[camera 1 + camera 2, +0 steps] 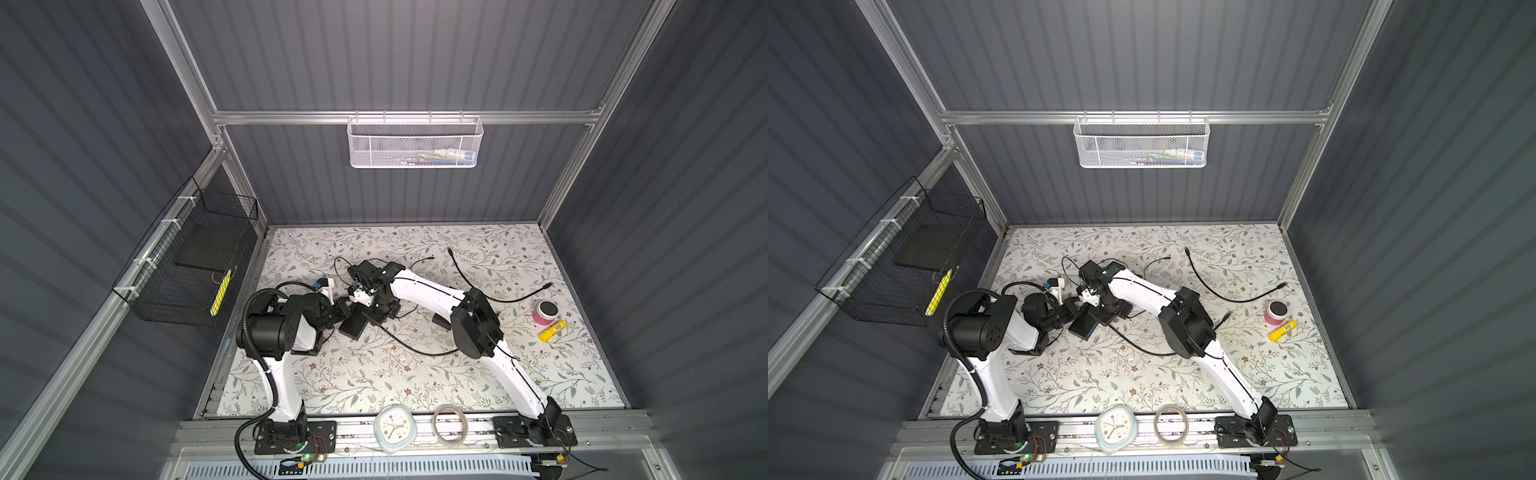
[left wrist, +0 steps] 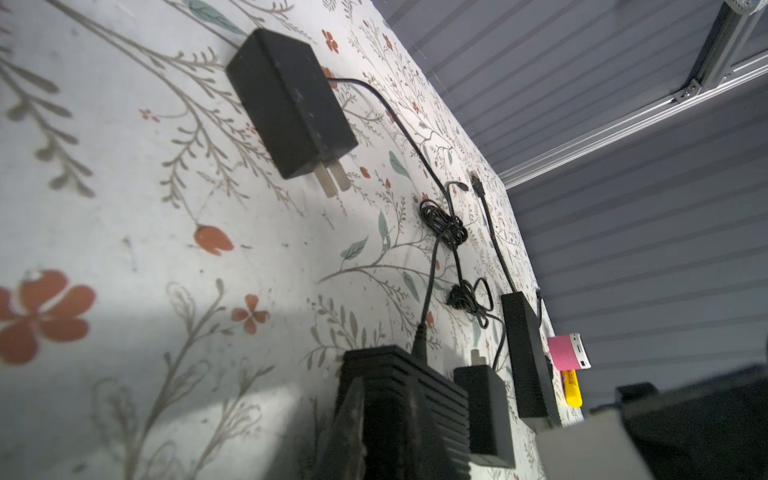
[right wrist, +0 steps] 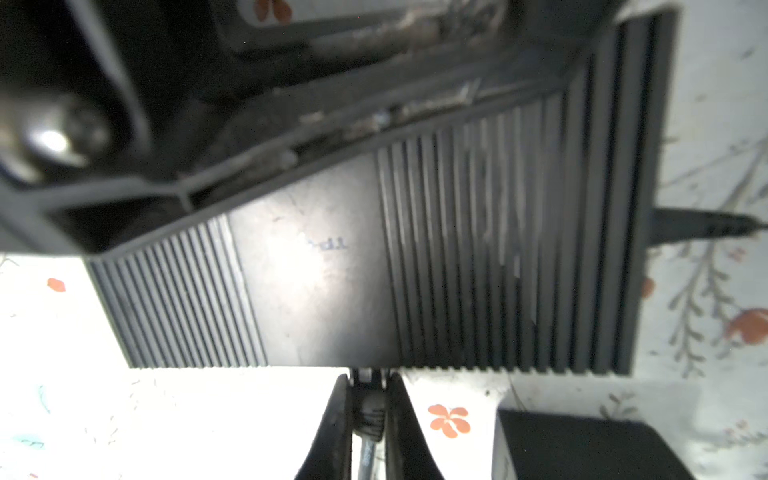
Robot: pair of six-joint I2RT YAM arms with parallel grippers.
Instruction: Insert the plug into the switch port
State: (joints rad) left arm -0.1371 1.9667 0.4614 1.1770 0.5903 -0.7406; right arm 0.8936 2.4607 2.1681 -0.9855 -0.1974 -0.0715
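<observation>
On the flowery tabletop (image 1: 415,374), the right tool (image 3: 368,379) pinches the small black plug (image 3: 368,409). Its tip points straight at the near edge of the flat black ribbed box (image 3: 316,291), touching it. Whether the left tool (image 1: 344,308) grips anything cannot be told.

You're in a robot lab cell: ribbed grey walls (image 1: 395,54) and an aluminium frame (image 1: 291,117) enclose a floral table (image 1: 374,374). The left arm (image 1: 286,386) and right arm (image 1: 428,291) are bolted to a rail (image 1: 357,426) at 6 o'clock. A mesh basket (image 1: 413,143) hangs at 12, a wire basket (image 1: 183,266) at 9.
</observation>
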